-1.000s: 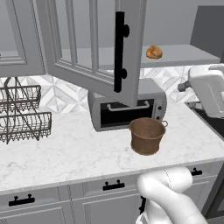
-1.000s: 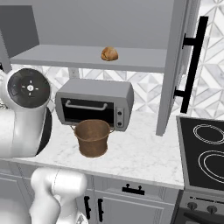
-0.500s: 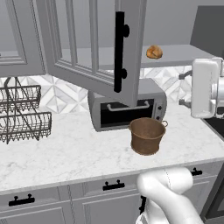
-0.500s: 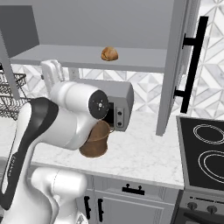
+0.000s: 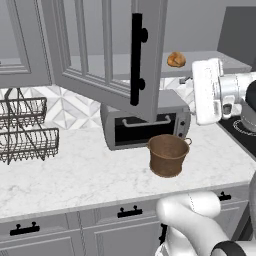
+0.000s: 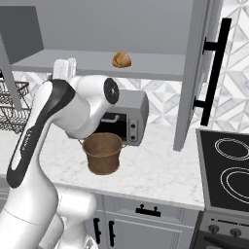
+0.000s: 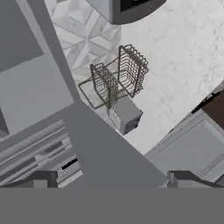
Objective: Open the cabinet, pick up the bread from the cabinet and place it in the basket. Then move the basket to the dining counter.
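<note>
The cabinet stands open, its door (image 5: 107, 55) with a black bar handle swung out over the counter; its other door (image 6: 194, 73) is open too. The bread (image 5: 176, 59) (image 6: 121, 60), a small tan lump, lies on the cabinet shelf (image 6: 97, 65). Below it the brown woven basket (image 5: 168, 155) (image 6: 102, 153) stands on the marble worktop in front of a toaster oven. My gripper (image 5: 191, 95) (image 7: 113, 177) hangs open and empty, just right of and slightly below the bread. It faces left, toward the door's edge. The dining counter is out of view.
A gray toaster oven (image 5: 145, 125) (image 6: 129, 116) sits against the backsplash behind the basket. Dark wire rack baskets (image 5: 25, 130) (image 7: 118, 83) stand at the worktop's left. A black cooktop (image 6: 228, 175) lies to the right. The open door overhangs the oven's left half.
My arm has swung up and leftward, bringing the hand from the right edge to beside the shelf near the bread. The jaws stayed open. Bread and basket have not moved.
</note>
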